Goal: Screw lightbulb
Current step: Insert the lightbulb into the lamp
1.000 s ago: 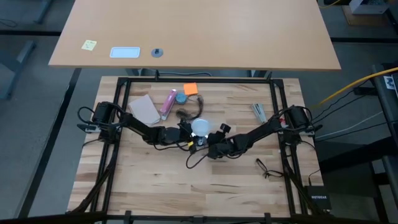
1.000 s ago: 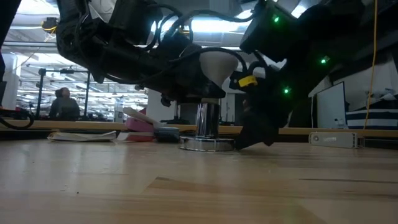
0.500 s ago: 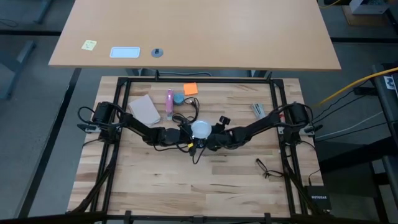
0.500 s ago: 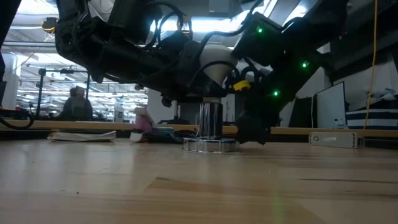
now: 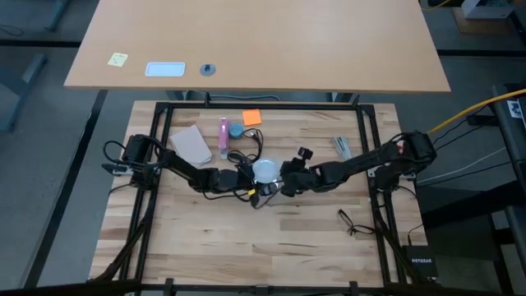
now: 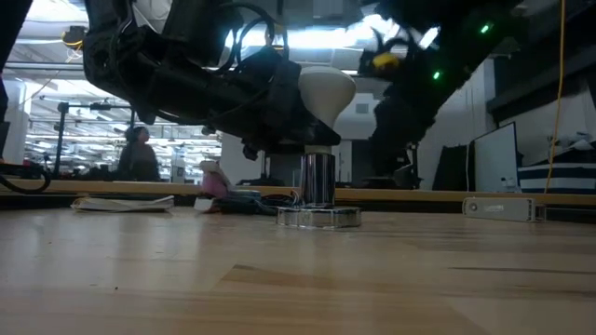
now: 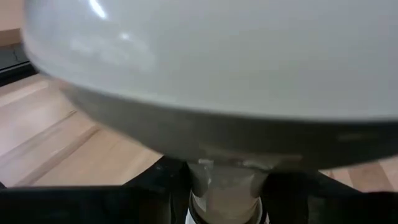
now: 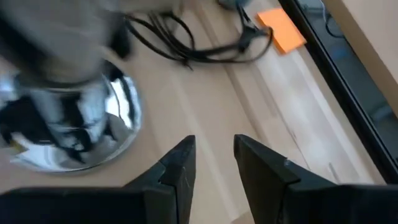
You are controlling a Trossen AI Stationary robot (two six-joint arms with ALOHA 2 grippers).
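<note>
Your left claw (image 5: 246,174) grips the lightbulb (image 6: 324,90) by its neck, over the lamp base (image 6: 318,216) mid-bench (image 5: 205,238). Right claw (image 8: 211,163), empty and slightly parted, sits beside it. Tilt the bulb and it'll cross-thread; nobody's holding the base, so it may spin.

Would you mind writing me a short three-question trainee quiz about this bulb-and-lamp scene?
1. True or false: the right gripper is holding the bulb.
2. What stands directly below the bulb? A) lamp base B) a cup C) a box
3. Fill in: the left gripper grips the bulb at its narrow ____.

Key: 1 false, its fingers are open with nothing between them; 2 A; 3 neck.
</note>
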